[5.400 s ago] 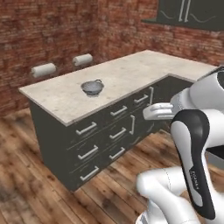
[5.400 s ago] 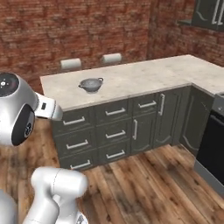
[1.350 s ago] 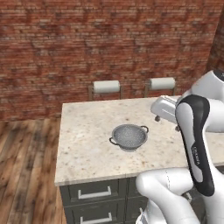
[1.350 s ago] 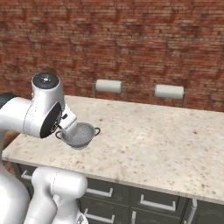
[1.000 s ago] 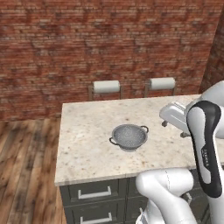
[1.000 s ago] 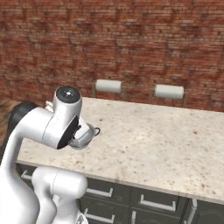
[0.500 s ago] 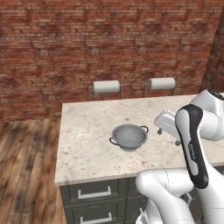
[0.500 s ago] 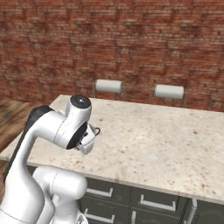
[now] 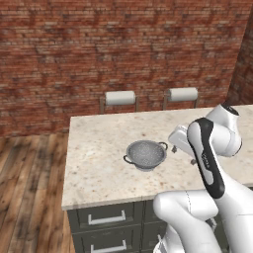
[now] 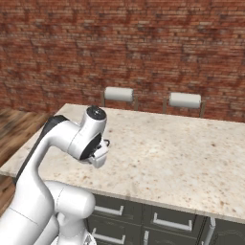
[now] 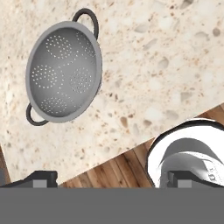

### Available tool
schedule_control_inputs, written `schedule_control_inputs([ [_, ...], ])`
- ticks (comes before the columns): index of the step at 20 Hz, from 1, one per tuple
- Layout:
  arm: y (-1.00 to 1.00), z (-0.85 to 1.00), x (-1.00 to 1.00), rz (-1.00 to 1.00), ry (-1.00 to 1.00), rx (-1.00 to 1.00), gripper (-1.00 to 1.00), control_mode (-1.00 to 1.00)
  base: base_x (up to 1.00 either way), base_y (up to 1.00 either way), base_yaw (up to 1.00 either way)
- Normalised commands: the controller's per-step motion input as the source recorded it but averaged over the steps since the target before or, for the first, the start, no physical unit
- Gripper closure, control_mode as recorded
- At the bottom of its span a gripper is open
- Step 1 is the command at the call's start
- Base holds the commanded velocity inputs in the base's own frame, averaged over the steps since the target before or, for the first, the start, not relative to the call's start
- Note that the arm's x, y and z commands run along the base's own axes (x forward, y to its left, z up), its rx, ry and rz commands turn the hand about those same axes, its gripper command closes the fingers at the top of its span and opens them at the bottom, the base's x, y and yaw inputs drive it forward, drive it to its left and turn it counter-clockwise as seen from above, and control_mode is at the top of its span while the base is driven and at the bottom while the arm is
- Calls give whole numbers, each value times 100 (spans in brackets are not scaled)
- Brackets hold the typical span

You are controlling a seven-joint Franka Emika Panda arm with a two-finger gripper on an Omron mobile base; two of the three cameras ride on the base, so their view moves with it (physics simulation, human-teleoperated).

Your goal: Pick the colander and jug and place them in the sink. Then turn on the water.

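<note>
The gripper (image 11: 111, 178) hangs with its jaws spread wide and nothing between them, the two dark fingertips (image 11: 40, 177) standing far apart at the bottom of the hand view. It looks straight down at the speckled stone counter (image 11: 166, 57) near its front edge, with wooden floor (image 11: 118, 168) showing past that edge. The colander (image 11: 64, 72) lies up and to the left in that view, well clear of the fingers, upright and empty, its two loop handles at opposite ends. In the left base view the hand sits just to the right of the colander (image 9: 145, 154), above the counter (image 9: 99, 158), with the white arm bent sharply at the elbow and the forearm folded back over the base. Two chairs with white padded backs stand behind the counter against the brick wall (image 9: 99, 49)
</note>
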Motion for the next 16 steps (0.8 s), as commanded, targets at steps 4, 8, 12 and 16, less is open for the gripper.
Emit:
schedule_control_inputs([
  [4, 0, -36, 25, 0, 0, 5, -100, -100, 0, 0, 0],
  [8, 0, -40, 27, 0, -2, 3, -100, -100, 0, 0, 0],
  [12, 0, -39, 28, 0, -6, 0, -100, -100, 0, 0, 0],
  [16, 0, -33, 36, 0, -4, 2, -100, -100, 0, 0, 0],
])
